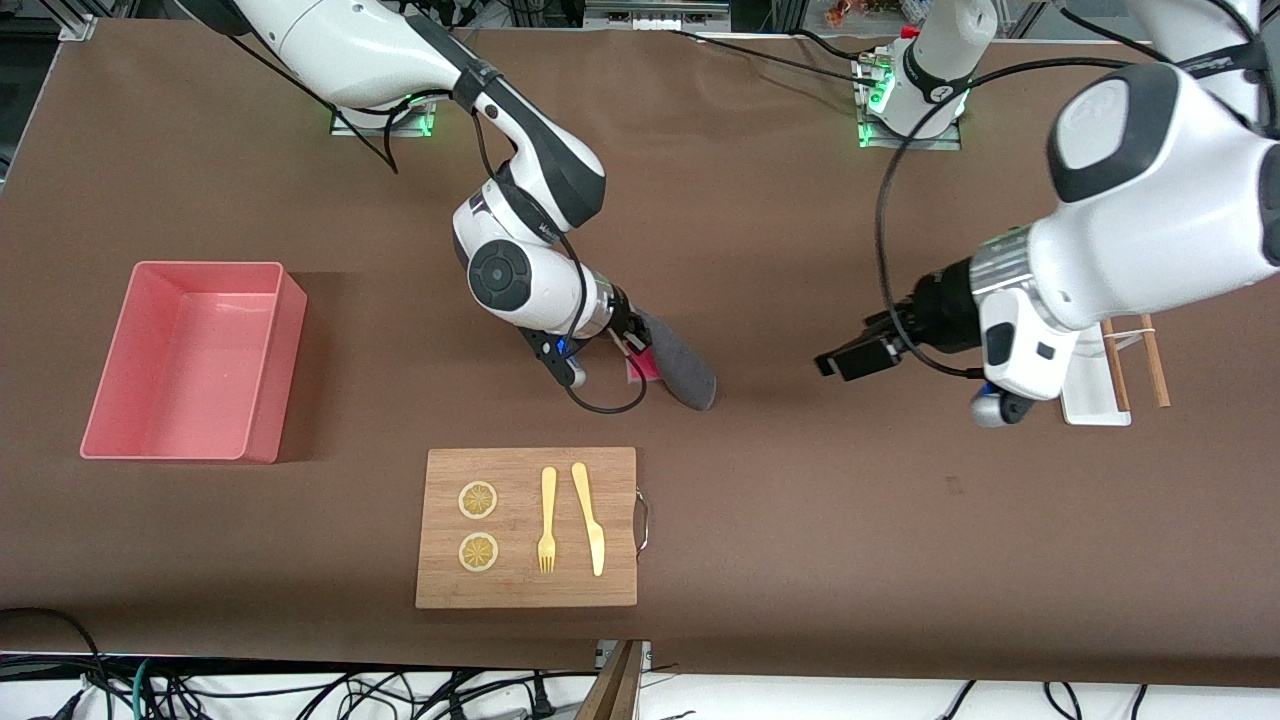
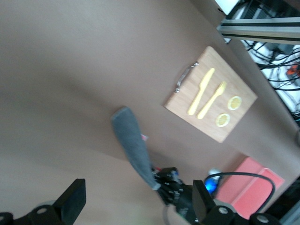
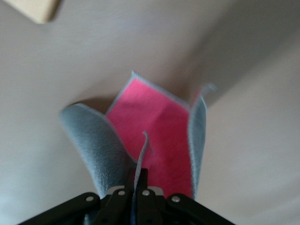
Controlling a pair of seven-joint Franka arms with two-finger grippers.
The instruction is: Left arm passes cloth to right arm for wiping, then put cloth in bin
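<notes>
While the table [image 1: 800, 250] carries several items, the bin [image 1: 195, 360] sits at the right arm's end, well apart from the wooden cutting board [image 1: 527, 527], which lies nearer the front camera and bears a fork [image 1: 547, 520], a knife [image 1: 589, 517] and two lemon slices [image 1: 478, 500]. Over the table's middle, the right gripper [image 1: 632, 345] is clamped on the cloth [image 1: 680, 372], which hangs grey side outward. At the left arm's end, the left gripper [image 1: 850, 357] hovers with its fingers spread apart, beside a white tray [image 1: 1092, 385].

Board [image 1: 527, 527] nearer the front camera than bin [image 1: 195, 360].
</notes>
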